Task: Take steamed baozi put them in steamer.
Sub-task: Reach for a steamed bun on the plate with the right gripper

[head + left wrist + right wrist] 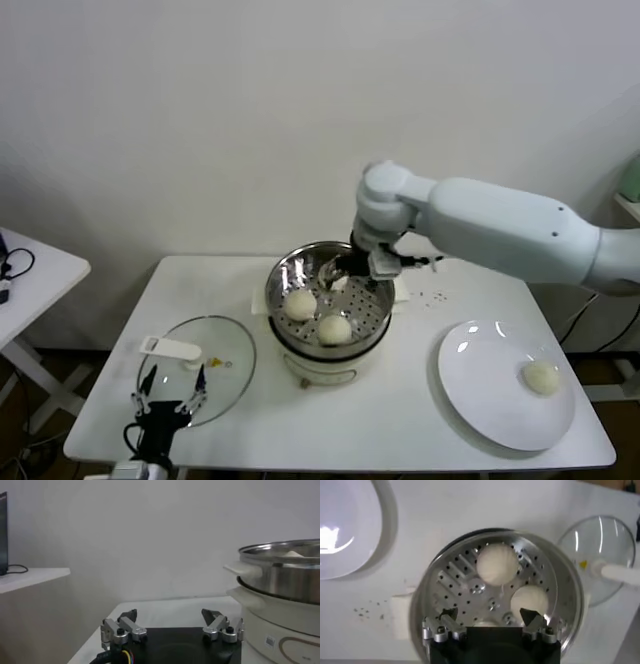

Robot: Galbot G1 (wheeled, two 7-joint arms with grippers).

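Note:
The steamer (300,362) stands mid-table with its perforated tray showing. Two steamed baozi (300,305) (335,328) lie on the tray's near side. My right gripper (345,273) hangs open over the tray's far side. In the right wrist view, the right gripper (489,615) has its fingertips (529,615) spread wide. A third bun (485,624) peeks out just under its body, touching neither finger. The other two buns (497,564) (530,600) lie farther out on the tray. A fourth baozi (541,376) rests on the white plate (480,385). My left gripper (170,392) is parked open at the front left.
A glass lid (225,345) with a white handle lies flat left of the steamer, under my left gripper (170,616). The steamer's wall (285,580) rises close beside that gripper. A small white side table (30,275) stands off to the left. The table's front edge runs close below the plate.

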